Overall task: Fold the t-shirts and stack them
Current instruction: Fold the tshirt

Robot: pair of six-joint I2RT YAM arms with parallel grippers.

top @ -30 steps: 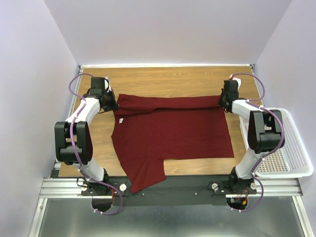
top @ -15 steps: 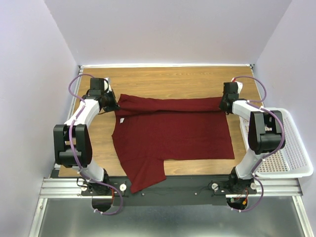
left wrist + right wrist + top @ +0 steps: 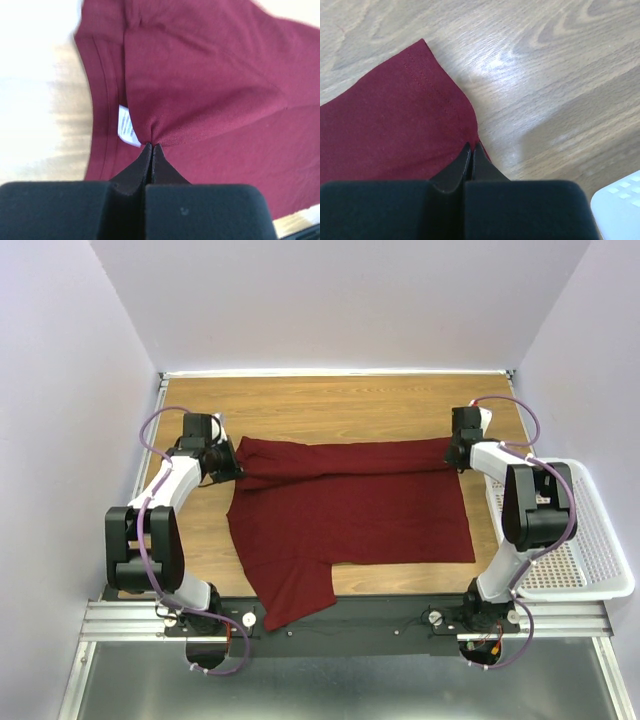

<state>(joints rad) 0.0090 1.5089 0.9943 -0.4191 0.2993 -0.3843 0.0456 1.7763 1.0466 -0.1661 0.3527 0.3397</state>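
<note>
A dark red t-shirt (image 3: 350, 505) lies spread on the wooden table, its far edge folded over toward the front and one sleeve (image 3: 290, 595) reaching the near edge. My left gripper (image 3: 232, 468) is shut on the t-shirt at the folded far-left corner; in the left wrist view the cloth (image 3: 200, 75) bunches at the fingertips beside a white label (image 3: 126, 126). My right gripper (image 3: 453, 450) is shut on the t-shirt at its far-right corner, and the right wrist view shows the hemmed edge (image 3: 420, 80) pinched at the tips.
A white mesh basket (image 3: 585, 540) stands off the table's right side, beside the right arm; its corner (image 3: 620, 207) shows in the right wrist view. Bare wood (image 3: 340, 405) lies behind the shirt. Purple walls close in on three sides.
Both grippers have drawn the shirt's far edge toward the front. The left gripper moved most, and the white label is now covered in the top view.
</note>
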